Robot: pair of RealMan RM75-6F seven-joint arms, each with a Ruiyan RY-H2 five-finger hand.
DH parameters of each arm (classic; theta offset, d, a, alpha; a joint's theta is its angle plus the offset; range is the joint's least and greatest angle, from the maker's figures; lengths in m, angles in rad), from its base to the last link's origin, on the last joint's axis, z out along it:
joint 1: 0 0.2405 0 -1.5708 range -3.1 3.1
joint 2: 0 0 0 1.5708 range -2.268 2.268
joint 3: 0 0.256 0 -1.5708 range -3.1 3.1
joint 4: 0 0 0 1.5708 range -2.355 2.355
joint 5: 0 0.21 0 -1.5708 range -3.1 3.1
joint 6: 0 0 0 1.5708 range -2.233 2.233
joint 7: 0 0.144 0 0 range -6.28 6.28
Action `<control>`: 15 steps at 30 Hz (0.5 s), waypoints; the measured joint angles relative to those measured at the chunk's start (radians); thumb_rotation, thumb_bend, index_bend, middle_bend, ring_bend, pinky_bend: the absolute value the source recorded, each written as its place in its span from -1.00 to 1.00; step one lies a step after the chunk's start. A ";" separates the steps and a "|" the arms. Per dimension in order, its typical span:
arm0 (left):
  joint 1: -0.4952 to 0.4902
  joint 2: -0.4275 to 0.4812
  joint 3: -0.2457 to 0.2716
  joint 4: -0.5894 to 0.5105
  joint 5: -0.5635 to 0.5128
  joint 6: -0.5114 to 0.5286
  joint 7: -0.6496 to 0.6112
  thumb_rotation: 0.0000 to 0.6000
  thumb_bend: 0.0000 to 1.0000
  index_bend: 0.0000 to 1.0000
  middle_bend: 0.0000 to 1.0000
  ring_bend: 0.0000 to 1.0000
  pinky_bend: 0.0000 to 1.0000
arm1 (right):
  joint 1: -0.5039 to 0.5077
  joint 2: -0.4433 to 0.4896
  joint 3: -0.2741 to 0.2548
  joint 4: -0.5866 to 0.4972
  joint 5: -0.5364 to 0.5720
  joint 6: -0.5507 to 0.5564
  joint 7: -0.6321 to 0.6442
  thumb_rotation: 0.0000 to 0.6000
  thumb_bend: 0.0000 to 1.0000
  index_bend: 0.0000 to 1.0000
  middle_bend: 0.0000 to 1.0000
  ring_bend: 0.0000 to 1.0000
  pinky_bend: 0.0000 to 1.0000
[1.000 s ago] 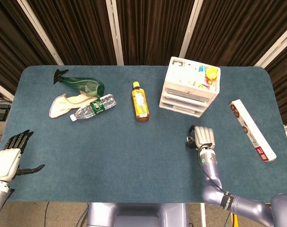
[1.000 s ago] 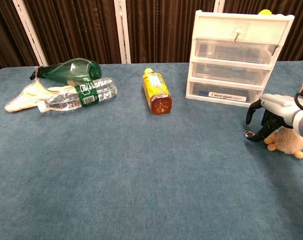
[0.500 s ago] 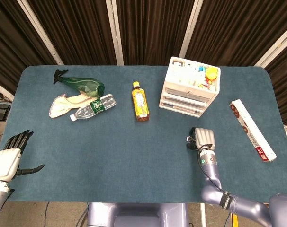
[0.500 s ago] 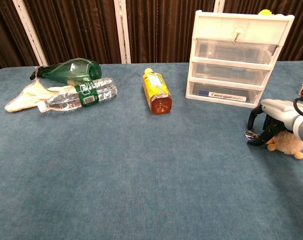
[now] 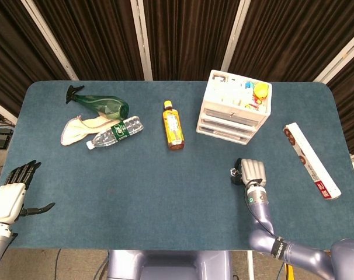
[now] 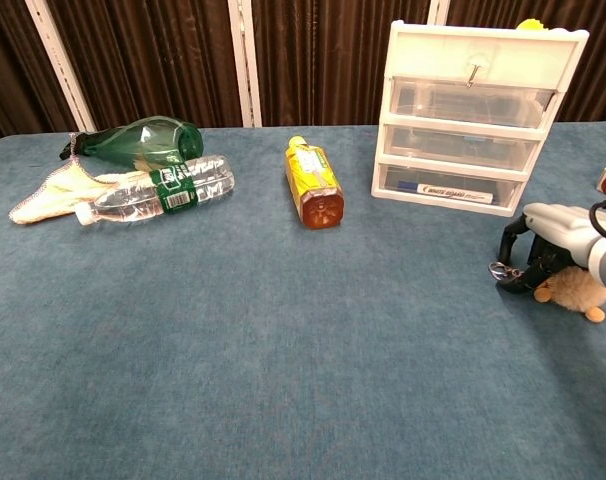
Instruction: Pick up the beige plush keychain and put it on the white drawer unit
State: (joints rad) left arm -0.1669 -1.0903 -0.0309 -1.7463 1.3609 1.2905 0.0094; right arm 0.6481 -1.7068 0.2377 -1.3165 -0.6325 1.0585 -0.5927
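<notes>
The beige plush keychain (image 6: 573, 292) lies on the blue table at the right, its metal ring (image 6: 498, 269) sticking out to the left. My right hand (image 6: 545, 243) sits on top of it, dark fingers curled down around the plush. From the head view my right hand (image 5: 253, 171) hides the plush, and only the ring (image 5: 233, 172) shows. The white drawer unit (image 5: 235, 108) stands behind the hand, its top (image 6: 483, 45) well above it. At the table's near left corner, my left hand (image 5: 10, 195) hangs open and holds nothing.
A yellow drink bottle (image 5: 173, 125) lies left of the drawer unit. A clear water bottle (image 5: 114, 133), a green spray bottle (image 5: 101, 105) and a cloth (image 5: 77, 128) lie at the back left. A long box (image 5: 311, 160) lies near the right edge.
My right hand has slid a little to the right and toward the table's near edge, and the plush under it has shifted with it. The left hand is still.
</notes>
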 measured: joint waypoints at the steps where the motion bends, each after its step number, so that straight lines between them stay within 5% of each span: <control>1: 0.000 0.000 0.000 0.000 0.001 0.000 0.000 0.61 -0.99 -1.00 -1.00 -1.00 -1.00 | 0.000 0.001 0.000 -0.001 -0.001 0.000 0.000 1.00 -0.34 -0.05 1.00 1.00 0.83; 15: 0.001 0.001 0.001 0.000 0.004 0.003 -0.005 0.61 -1.00 -1.00 -1.00 -1.00 -1.00 | -0.008 0.011 -0.009 -0.030 -0.020 0.011 0.000 1.00 -0.33 0.00 1.00 1.00 0.83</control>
State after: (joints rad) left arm -0.1662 -1.0896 -0.0296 -1.7460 1.3653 1.2935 0.0044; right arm 0.6404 -1.6956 0.2291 -1.3462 -0.6529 1.0693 -0.5929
